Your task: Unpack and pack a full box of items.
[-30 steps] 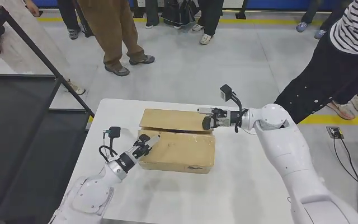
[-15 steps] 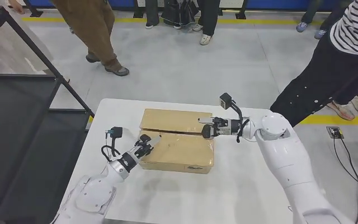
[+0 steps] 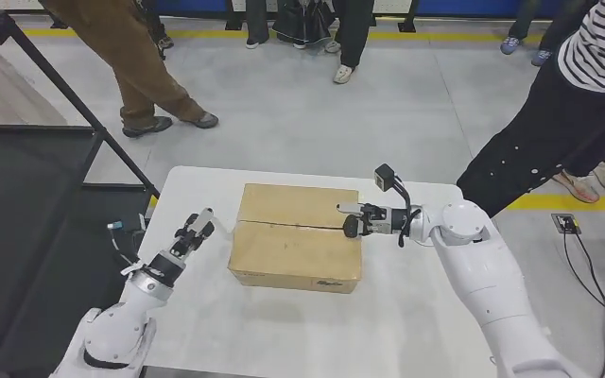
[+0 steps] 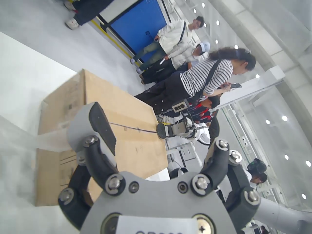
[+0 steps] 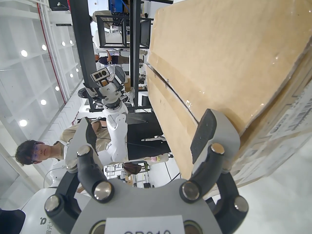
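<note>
Box [image 3: 295, 241] closed | left gripper [image 3: 196, 230] spread, apart from box edge | right gripper [image 3: 348, 216] spread at seam's end

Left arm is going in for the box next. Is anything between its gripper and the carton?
Yes, a strip of clear tape. The left gripper hangs open beside one end of the box, with the tape between them. The right gripper sits open at the seam on the opposite end, out of that path.
</note>
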`<state>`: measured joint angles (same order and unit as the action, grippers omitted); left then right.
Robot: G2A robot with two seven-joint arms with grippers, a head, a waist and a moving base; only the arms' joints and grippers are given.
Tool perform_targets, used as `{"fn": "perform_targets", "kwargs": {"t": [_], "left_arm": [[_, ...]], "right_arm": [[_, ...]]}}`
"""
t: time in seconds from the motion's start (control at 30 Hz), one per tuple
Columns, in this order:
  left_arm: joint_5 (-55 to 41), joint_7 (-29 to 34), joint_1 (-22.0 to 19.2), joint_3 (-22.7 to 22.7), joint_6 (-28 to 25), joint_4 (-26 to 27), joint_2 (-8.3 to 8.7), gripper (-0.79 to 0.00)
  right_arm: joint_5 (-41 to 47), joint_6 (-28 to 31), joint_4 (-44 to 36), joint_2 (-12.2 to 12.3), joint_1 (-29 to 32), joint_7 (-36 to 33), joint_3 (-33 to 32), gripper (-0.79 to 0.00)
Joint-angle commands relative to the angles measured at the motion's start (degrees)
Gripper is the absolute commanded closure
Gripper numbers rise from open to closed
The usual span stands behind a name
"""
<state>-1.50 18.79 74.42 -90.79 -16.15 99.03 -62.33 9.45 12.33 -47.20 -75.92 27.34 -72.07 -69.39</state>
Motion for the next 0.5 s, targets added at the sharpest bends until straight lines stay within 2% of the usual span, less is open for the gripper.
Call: {"fn": "perform_targets", "kwargs": {"t": [0.0, 0.07, 0.23, 0.37, 0.47], "left_arm": [[-0.51, 0.42, 2.34, -3.89, -1.07, -0.25, 0.33, -0.785], [1.96, 0.88, 4.60, -7.77, -2.71, -0.70, 0.78, -0.785], [1.96, 0.88, 4.60, -7.77, -2.71, -0.70, 0.78, -0.785], [1.75, 0.85, 4.68, -7.69, -2.51, -0.77, 0.76, -0.785], [-0.03, 1.30, 4.22, -6.63, 1.21, -2.09, 0.60, -0.785]], "right_arm": [[0.02, 0.01, 0.01, 0.00, 0.00, -0.02, -0.01, -0.785], [0.02, 0.01, 0.01, 0.00, 0.00, -0.02, -0.01, -0.785], [0.02, 0.01, 0.01, 0.00, 0.00, -0.02, -0.01, -0.785], [-0.39, -0.54, -2.71, 0.14, 1.67, 2.57, 0.27, -0.785], [-0.72, -1.12, -3.89, 0.31, 2.25, 3.21, 0.50, -0.785]]}}
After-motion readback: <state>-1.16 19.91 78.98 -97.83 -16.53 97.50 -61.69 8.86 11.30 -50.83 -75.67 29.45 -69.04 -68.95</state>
